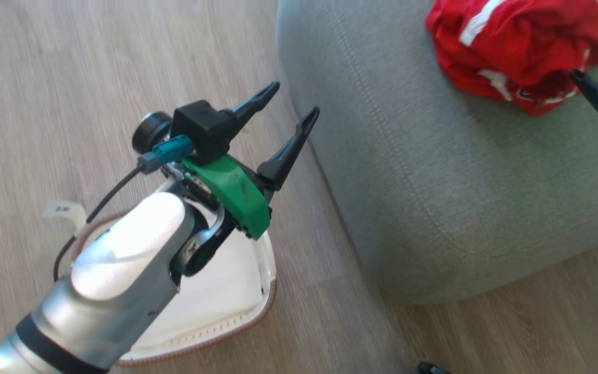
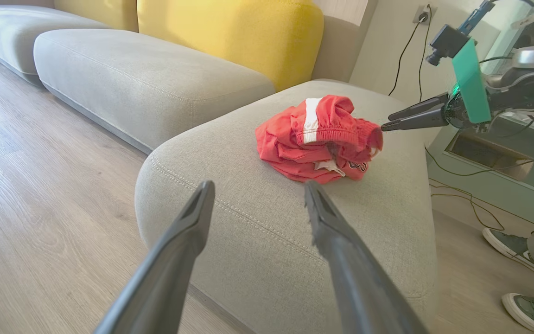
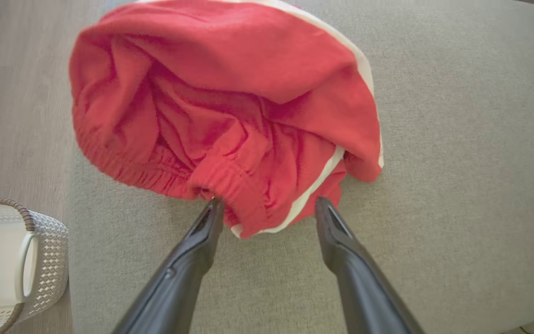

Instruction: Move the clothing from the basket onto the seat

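Note:
The clothing [image 1: 517, 47] is a crumpled red heap with white stripes lying on the grey-green seat [image 1: 460, 182]. My right gripper [image 3: 269, 202] stands open at the heap's near edge, its fingertips either side of the red waistband [image 3: 230, 185] without pinching it. From the left wrist view the same gripper [image 2: 386, 121] reaches the clothing [image 2: 318, 139] from the right. My left gripper [image 1: 294, 98] is open and empty, held over the floor beside the seat and above the cream basket [image 1: 247, 311]. The arm covers much of the basket, and the part of its inside that shows is bare white.
Wooden floor [image 1: 70, 78] runs left of the seat. More grey sofa cushions [image 2: 132, 79] and a yellow back cushion [image 2: 230, 37] lie beyond. A person's shoes [image 2: 517, 246] stand on the floor right of the seat, near trailing cables [image 2: 471, 195].

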You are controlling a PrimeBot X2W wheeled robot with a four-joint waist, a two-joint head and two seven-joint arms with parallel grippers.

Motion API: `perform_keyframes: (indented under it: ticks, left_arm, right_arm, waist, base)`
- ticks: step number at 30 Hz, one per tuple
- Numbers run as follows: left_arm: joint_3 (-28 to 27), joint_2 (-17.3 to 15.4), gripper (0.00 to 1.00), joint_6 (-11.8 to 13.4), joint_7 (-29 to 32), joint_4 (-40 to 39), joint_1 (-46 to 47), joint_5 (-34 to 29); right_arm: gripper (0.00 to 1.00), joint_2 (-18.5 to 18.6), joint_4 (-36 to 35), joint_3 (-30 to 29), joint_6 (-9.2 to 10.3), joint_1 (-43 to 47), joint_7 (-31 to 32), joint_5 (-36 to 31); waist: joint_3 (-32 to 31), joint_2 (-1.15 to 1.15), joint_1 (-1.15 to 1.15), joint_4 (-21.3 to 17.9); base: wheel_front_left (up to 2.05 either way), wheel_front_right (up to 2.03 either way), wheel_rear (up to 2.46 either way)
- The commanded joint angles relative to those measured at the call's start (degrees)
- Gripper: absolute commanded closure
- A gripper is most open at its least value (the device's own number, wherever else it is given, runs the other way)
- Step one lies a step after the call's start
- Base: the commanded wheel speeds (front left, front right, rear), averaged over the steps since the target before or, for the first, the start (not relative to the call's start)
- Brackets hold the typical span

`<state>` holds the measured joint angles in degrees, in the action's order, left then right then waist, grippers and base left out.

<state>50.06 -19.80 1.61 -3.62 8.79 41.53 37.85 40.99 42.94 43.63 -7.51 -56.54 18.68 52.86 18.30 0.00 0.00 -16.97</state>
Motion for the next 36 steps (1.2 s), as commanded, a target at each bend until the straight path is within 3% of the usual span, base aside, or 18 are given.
perform_keyframes:
  ticks: [1, 6, 18, 29, 36]
  left_arm:
    - [-2.46, -1.29, 0.00, 0.41, -0.50, -1.69, 0.93, 0.44]
    - [-2.77, -1.52, 0.00, 1.35, -1.70, -1.85, -1.64, 1.46]
    - [-4.29, -2.00, 0.00, 3.60, -4.98, -1.62, -6.55, 3.48]
    - [-5.83, -3.16, 0.00, 5.99, -7.12, -1.65, -10.27, 4.52]
    - [-7.31, -4.37, 0.00, 7.65, -8.26, -1.97, -12.78, 5.27]
  right_arm:
    - [0.00, 2.69, -1.68, 0.08, 0.02, 0.79, 0.17, 0.62]
    - [0.00, 6.94, -7.46, 2.22, 0.02, 2.81, -1.39, 2.83]
    - [0.00, 11.33, -17.57, -4.73, 0.02, 11.19, -22.07, 3.57]
    - [0.00, 9.62, -21.03, -14.54, 0.02, 22.79, -27.76, -0.17]
    - [0.00, 2.27, -22.72, -27.45, 0.02, 32.25, -29.20, -8.06]
  waist:
    - [-1.92, 0.00, 0.00, -0.64]
    - [-6.00, 0.00, 0.00, -0.21]
    - [-12.97, 0.00, 0.00, 5.88]
    - [-16.60, 0.00, 0.00, 11.93]
    - [-18.09, 0.00, 0.00, 15.57]
  base:
    - [0.00, 0.00, 0.00]
    - [0.00, 0.00, 0.00]
    - [0.00, 0.00, 0.00]
    - [0.00, 0.00, 0.00]
    - [0.00, 0.00, 0.00]
